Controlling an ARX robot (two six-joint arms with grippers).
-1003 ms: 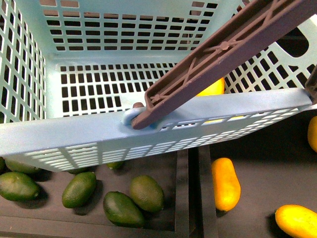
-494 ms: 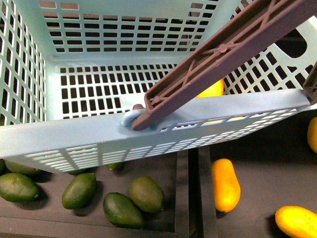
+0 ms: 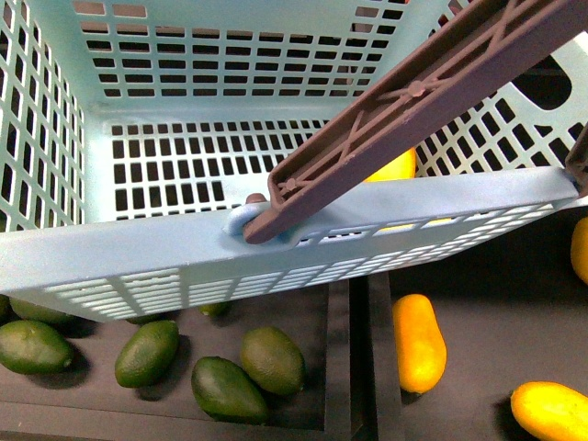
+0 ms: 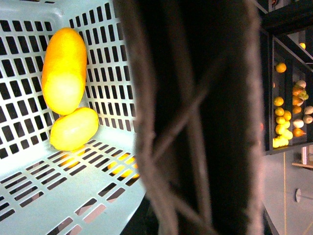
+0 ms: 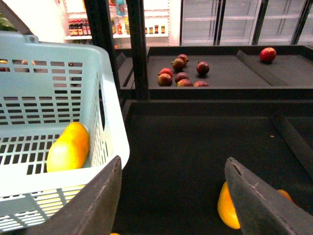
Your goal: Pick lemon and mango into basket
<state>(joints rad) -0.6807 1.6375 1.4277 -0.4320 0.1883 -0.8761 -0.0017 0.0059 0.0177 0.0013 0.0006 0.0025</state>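
While you carry the basket on its brown handle, the mango and lemon lie touching on its floor at two o'clock. Your right gripper fingers stand open, empty; your left's are hidden.

The basket is pale teal plastic with slotted walls and floor, filling the upper part of the front view from nine o'clock to three o'clock. Its brown-grey handle slants from the near rim toward two o'clock. Inside, on the slotted floor, the mango, a smooth elongated yellow-orange oval, lies on its side close against a wall. Touching one of its ends lies the lemon, shorter, plumper and bright yellow, near a corner of the floor. In the front view only a yellow patch shows beneath the handle.
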